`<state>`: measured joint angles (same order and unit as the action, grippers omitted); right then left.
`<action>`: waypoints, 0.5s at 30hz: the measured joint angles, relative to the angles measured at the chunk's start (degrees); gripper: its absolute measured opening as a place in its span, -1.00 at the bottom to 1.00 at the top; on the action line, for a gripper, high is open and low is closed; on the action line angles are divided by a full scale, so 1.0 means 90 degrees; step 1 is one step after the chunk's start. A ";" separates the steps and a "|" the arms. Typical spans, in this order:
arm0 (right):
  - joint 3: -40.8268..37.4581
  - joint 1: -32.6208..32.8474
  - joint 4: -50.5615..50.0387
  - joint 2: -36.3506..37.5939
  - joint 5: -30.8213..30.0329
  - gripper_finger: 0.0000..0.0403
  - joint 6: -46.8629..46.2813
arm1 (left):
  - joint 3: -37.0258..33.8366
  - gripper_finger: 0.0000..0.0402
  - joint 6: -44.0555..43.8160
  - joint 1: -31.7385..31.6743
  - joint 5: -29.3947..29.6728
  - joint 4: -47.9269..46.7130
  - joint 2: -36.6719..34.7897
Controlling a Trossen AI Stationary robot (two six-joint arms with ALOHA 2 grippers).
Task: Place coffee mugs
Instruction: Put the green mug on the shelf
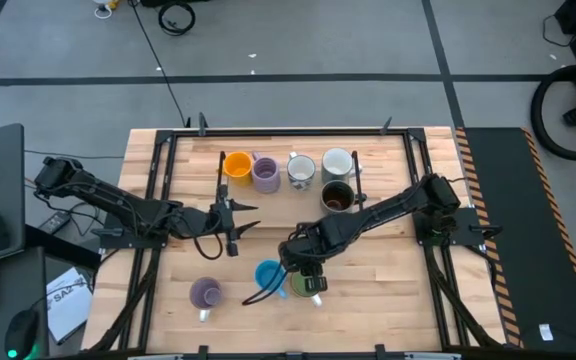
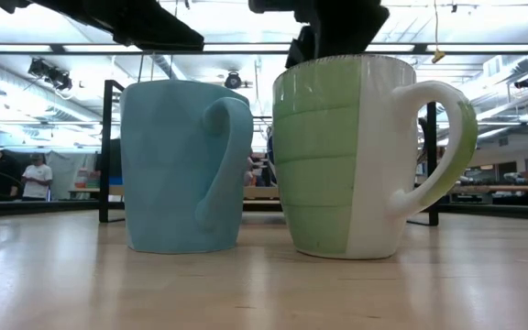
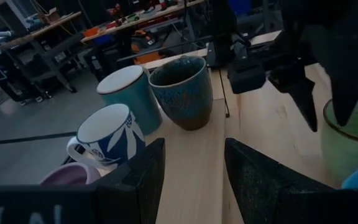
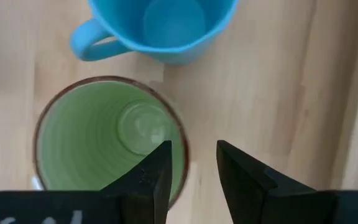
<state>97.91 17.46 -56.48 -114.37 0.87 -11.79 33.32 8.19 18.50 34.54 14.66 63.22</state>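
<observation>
Five mugs stand upright in a group at the far side: orange (image 1: 236, 165), lavender (image 1: 265, 174), white patterned (image 1: 301, 170), pale grey-white (image 1: 337, 162) and dark brown (image 1: 338, 197). Near the front stand another lavender mug (image 1: 205, 293), the blue mug (image 1: 267, 274) and the green mug (image 1: 308, 285). My right gripper (image 4: 192, 168) is open and points down over the green mug (image 4: 104, 143). One finger is over its inside and one is outside its rim (image 4: 180, 146). My left gripper (image 1: 246, 218) is open and empty at mid-table.
The blue mug (image 2: 177, 165) stands close beside the green mug (image 2: 337, 156), with their handles on the same side. Black rails (image 1: 158, 190) frame the wooden table. Bare wood lies between the far group and the near mugs. People stand in the room behind (image 2: 7, 174).
</observation>
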 joint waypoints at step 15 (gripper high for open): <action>-0.0297 0.0036 0.0243 0.0015 0.0072 -0.11 0.0049 | 0.0000 -0.13 0.0000 0.0000 0.0000 0.0002 0.0000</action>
<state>95.23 17.78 -54.30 -114.24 1.52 -11.35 33.32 8.19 18.50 34.54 14.68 63.22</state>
